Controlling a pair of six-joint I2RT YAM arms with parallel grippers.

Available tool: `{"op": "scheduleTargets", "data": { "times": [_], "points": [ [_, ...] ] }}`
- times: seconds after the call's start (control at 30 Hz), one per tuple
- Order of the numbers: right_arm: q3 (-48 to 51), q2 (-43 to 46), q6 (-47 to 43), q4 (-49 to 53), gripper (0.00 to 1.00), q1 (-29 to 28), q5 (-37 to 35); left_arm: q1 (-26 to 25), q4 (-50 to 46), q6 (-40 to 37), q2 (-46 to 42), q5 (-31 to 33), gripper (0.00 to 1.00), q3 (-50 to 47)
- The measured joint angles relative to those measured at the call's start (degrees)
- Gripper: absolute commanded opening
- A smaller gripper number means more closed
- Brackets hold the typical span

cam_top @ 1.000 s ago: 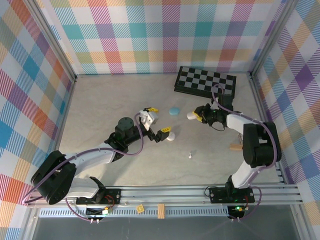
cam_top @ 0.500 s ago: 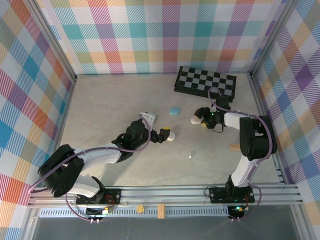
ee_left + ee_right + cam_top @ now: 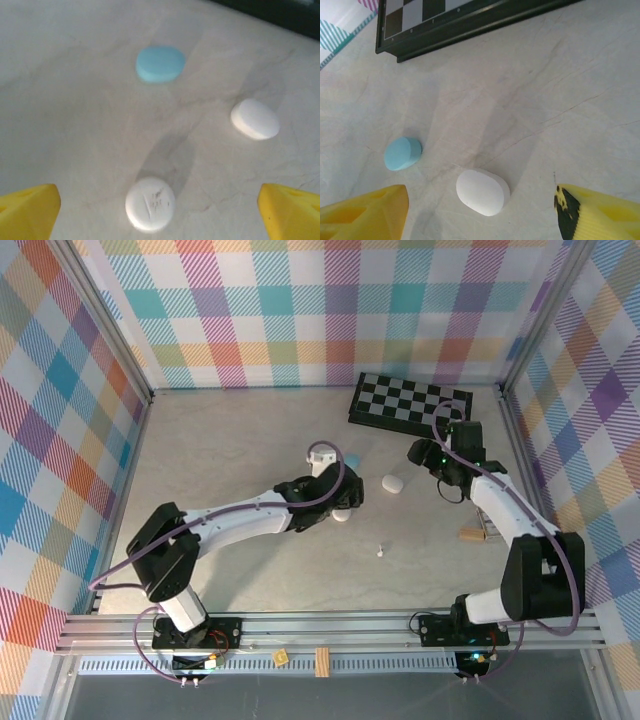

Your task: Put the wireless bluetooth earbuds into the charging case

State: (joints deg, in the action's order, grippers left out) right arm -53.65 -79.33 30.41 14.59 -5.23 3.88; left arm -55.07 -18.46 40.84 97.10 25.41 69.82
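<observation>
Overhead, my left arm (image 3: 250,520) half-hides the light blue oval plastic case (image 3: 353,461), whole in both wrist feeds, where left pincer (image 3: 160,210) and right pincer (image 3: 482,212) gape empty.

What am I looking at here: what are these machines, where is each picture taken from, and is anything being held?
These are two robot arms bolted at the near edge of a table, each ending in a two-finger gripper. One picture comes from a fixed camera above. The other two come from a camera on each wrist, with that gripper's yellow fingertips at the edges. On the table lie a blue case, a white oval case, a round white case, one tiny white earbud, a chessboard and a small wooden block. The left gripper and right gripper are both open and hold nothing.
</observation>
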Motion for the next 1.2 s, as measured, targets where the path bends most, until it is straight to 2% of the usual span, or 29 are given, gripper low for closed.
{"op": "scheduleTargets", "data": {
  "times": [0.13, 0.27, 0.37, 0.47, 0.57, 0.97, 1.2],
  "points": [
    [0.52, 2.40, -1.57, 1.88, 0.77, 0.00, -1.95, -2.01, -10.56, 8.57, 5.40, 1.38, 0.92, 7.41],
    [0.63, 2.78, -2.64, 3.41, 0.77, -0.02, -2.84, -2.27, -19.23, 13.86, 11.19, 2.29, 0.93, 14.67],
    [1.05, 2.80, -2.86, 3.80, 0.77, 0.00, -2.89, -2.27, -22.36, 16.06, 14.60, 2.56, 0.92, 17.66],
    [1.38, 2.99, -3.06, 4.42, 0.77, -0.02, -2.84, -2.21, -23.47, 17.40, 16.92, 2.08, 0.88, 18.78],
    [1.38, 3.13, -3.50, 4.90, 0.77, 0.00, -2.82, -2.10, -23.43, 18.56, 18.58, 0.94, 0.81, 19.34],
    [1.57, 4.15, -4.61, 5.29, 0.77, 0.00, -2.73, 0.11, -22.69, 19.63, 23.76, -2.86, 0.76, 20.52],
    [1.57, 4.15, -4.76, 5.25, 0.77, 0.00, 0.31, 0.46, -21.68, 19.63, 25.44, -4.92, 0.72, 21.64]
  ]
}}
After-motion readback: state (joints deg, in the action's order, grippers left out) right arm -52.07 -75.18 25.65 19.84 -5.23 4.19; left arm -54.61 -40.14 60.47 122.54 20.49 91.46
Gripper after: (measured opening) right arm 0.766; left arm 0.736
